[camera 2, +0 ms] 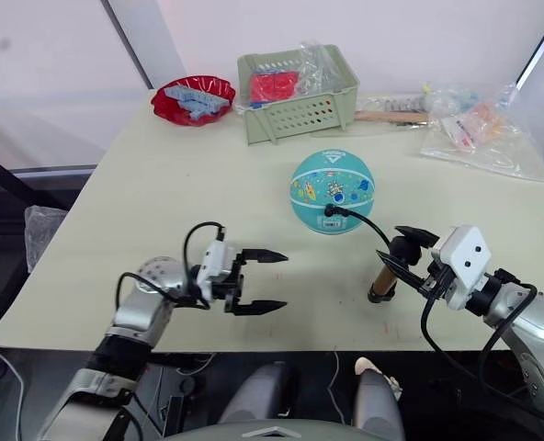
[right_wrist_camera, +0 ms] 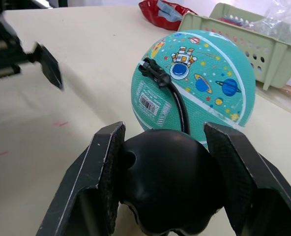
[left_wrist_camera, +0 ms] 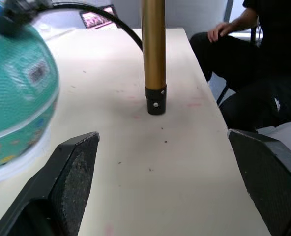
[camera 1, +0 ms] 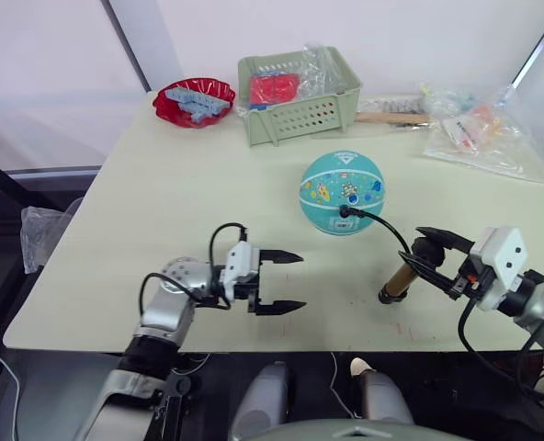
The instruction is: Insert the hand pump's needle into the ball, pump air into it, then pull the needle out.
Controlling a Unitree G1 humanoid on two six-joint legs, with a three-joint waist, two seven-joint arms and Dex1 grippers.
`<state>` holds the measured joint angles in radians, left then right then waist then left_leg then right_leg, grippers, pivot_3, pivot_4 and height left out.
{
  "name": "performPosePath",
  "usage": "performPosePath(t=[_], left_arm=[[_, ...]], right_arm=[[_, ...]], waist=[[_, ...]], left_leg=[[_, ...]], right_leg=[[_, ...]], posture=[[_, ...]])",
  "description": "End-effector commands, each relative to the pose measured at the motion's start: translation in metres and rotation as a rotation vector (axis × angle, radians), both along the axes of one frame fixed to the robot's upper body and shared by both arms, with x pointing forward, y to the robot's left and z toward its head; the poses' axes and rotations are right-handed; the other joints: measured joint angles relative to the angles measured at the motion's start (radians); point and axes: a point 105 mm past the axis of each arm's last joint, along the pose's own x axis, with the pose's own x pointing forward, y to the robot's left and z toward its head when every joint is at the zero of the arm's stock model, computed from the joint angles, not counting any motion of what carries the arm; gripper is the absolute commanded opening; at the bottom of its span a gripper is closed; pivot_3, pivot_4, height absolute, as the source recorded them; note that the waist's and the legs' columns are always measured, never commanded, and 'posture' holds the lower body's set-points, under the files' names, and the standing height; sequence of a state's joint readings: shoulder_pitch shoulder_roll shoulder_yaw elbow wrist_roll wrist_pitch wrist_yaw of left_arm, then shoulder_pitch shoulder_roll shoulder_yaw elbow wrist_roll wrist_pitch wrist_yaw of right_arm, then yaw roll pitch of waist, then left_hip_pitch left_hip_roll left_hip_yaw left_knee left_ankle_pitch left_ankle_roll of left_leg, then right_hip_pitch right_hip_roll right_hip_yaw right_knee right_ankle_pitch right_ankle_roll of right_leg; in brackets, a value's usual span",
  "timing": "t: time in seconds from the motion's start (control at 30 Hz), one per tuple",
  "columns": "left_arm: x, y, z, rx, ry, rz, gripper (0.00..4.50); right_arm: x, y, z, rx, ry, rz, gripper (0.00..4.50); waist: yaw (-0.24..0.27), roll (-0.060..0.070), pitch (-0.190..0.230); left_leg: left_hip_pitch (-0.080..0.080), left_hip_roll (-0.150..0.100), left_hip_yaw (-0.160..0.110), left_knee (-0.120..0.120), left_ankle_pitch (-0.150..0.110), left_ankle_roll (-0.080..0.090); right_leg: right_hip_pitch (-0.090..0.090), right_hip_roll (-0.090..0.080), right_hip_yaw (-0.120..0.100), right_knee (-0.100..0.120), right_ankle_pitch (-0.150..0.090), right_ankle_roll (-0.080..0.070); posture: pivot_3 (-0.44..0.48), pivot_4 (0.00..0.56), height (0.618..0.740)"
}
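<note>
You will find the ball [camera 1: 342,192], a pebbled teal rubber sphere with cartoon prints, just right of centre in the head views on the matte cream table [camera 1: 162,202], with the black hose fitting [right_wrist_camera: 153,72] seated against its skin; the needle itself cannot be seen. The right gripper [camera 1: 434,254], at lower right, has its ribbed black fingers clamped on the rounded black top of the hand pump [camera 1: 399,278], whose smooth brass-gold cylinder stands tilted with its lower cap on the table. The left gripper [camera 1: 281,282], lower centre-left, holds its two flat pads spread apart, gripping nothing.
</note>
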<state>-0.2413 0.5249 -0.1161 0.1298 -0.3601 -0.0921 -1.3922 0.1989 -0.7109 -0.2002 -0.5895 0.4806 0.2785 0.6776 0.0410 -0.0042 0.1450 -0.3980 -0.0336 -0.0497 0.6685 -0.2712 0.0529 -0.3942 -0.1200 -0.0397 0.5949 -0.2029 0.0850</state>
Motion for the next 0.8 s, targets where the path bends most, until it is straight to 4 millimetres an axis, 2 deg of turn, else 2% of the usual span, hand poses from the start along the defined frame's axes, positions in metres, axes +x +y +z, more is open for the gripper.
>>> performPosePath(t=[0.03, 0.23, 0.37, 0.53, 0.8], left_arm=[[-0.004, 0.009, 0.018, -0.055, -0.026, 0.015, 4.44], [-0.012, 0.027, 0.033, -0.066, -0.023, 0.069, 4.44], [-0.014, 0.025, 0.037, -0.077, -0.027, 0.078, 4.44], [-0.018, 0.017, 0.04, -0.093, -0.031, 0.074, 4.44], [-0.022, 0.01, 0.044, -0.103, -0.033, 0.068, 4.44]], right_arm=[[0.005, -0.023, -0.014, -0.029, 0.057, -0.099, 2.09], [0.012, -0.038, 0.017, -0.037, -0.026, -0.107, 2.09], [0.018, -0.047, 0.031, -0.076, -0.076, -0.117, 2.09], [0.027, -0.06, 0.047, -0.187, -0.172, -0.148, 2.09], [0.039, -0.06, 0.059, -0.279, -0.316, -0.165, 2.09]], waist=[[-0.001, -0.002, 0.002], [-0.003, -0.008, 0.009], [-0.002, -0.009, 0.014], [-0.005, -0.007, 0.019], [-0.01, -0.005, 0.021]], left_leg=[[0.0, 0.0, 0.001, 0.0, 0.0, 0.0], [0.0, 0.003, 0.014, 0.0, -0.002, 0.003], [-0.001, 0.002, 0.027, 0.0, -0.002, 0.004], [-0.001, 0.003, 0.03, 0.0, -0.003, 0.005], [-0.001, 0.003, 0.03, 0.0, -0.003, 0.005]], right_leg=[[-0.001, 0.0, 0.001, 0.0, 0.0, 0.001], [-0.009, 0.003, 0.016, 0.004, 0.003, 0.003], [-0.019, 0.002, 0.028, 0.012, 0.003, 0.002], [-0.02, 0.003, 0.031, 0.013, 0.003, 0.002], [-0.02, 0.003, 0.031, 0.012, 0.004, 0.003]], posture=[[0.0, 0.15, 0.737], [0.0, 0.15, 0.737], [0.0, 0.15, 0.737], [0.0, 0.15, 0.737], [0.0, 0.15, 0.737]])
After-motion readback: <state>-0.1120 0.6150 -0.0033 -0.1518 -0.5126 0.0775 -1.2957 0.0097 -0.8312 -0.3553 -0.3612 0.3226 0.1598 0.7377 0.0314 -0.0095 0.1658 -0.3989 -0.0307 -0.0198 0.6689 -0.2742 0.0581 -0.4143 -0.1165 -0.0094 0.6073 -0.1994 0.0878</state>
